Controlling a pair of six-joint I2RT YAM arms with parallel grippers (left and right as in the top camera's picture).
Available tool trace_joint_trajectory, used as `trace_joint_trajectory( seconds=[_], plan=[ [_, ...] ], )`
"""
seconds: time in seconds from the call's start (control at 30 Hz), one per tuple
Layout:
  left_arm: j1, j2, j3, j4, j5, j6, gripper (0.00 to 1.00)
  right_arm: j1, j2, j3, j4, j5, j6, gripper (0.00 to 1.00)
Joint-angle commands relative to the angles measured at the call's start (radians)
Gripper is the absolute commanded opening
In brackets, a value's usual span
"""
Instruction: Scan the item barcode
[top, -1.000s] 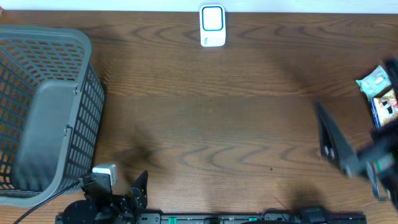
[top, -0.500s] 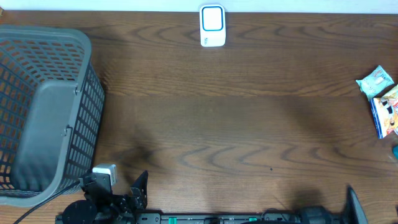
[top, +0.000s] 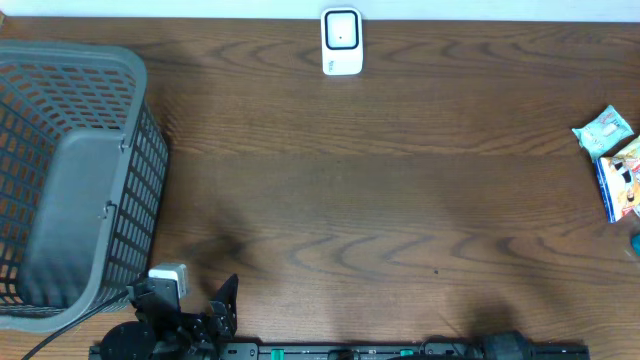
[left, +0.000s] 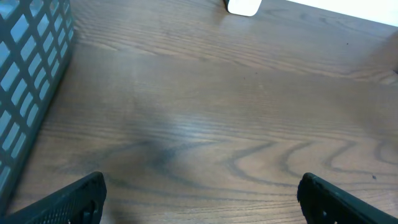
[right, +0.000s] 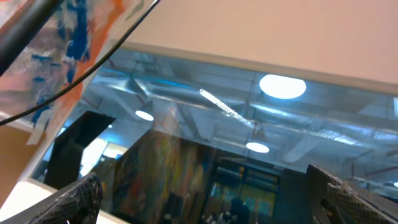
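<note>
The white scanner (top: 341, 42) stands upright at the table's far edge, centre; its base also shows in the left wrist view (left: 244, 6). Two snack packets lie at the right edge, a teal one (top: 604, 130) and a blue and orange one (top: 625, 178). No barcode is legible on either. My left gripper (left: 202, 199) is open over bare wood with nothing between its fingers, and its arm (top: 160, 325) rests at the near left edge. My right gripper (right: 208, 199) is open and empty, tilted up at a window and ceiling lights. It is outside the overhead view.
A large grey plastic basket (top: 70, 170) fills the left side of the table, and its mesh wall (left: 25, 81) stands close on the left of my left gripper. A black rail (top: 340, 350) runs along the near edge.
The right arm swung from the right side of the table down past the near edge and out of the overhead view. The left arm and the packets have not moved.
</note>
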Motion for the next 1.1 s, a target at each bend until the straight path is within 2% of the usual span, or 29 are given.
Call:
trace_joint_trajectory(
  seconds=[0.0,0.23,0.5,0.6,0.83,1.07],
  plan=[
    [0.004,0.0,0.005,0.002,0.001,0.002,0.98,0.024,-0.009,-0.002,-0.005,0.09,-0.029,0.99],
    [0.004,0.0,0.005,0.001,0.002,0.002,0.98,0.027,-0.01,-0.002,0.009,0.224,-0.028,0.99],
    [0.004,0.0,0.005,0.002,0.001,0.002,0.98,0.02,-0.119,0.003,0.004,0.225,0.013,0.99],
    [0.004,0.0,0.005,0.002,0.001,0.002,0.98,0.015,-0.114,0.044,-0.036,0.237,0.013,0.99],
    [0.004,0.0,0.005,0.001,0.001,0.002,0.98,0.011,-0.116,0.024,-0.008,0.247,0.062,0.99],
    [0.004,0.0,0.005,0.002,0.001,0.002,0.98,0.011,-0.116,0.011,-0.017,0.39,0.061,0.99]
  ],
)
